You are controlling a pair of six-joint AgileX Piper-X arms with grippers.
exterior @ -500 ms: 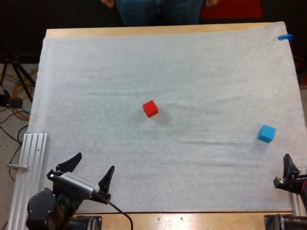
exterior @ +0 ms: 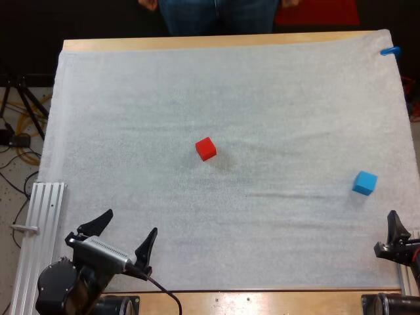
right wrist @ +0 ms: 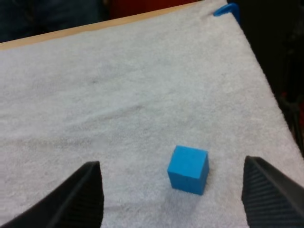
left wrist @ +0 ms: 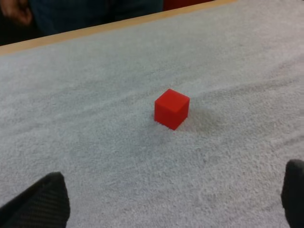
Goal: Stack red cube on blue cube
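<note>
Nothing has moved; with left gripper and right gripper both open, the red cube, well ahead of the left, could skid if clipped off-centre.

One cube at middle of mat; other cube well apart, nearer front, near mat's right edge.

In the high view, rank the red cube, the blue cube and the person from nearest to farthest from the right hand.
1. blue cube: just ahead of the right hand, at the right side of the mat.
2. red cube: mid-mat, well to the left.
3. person: beyond the far edge of the table.
</note>
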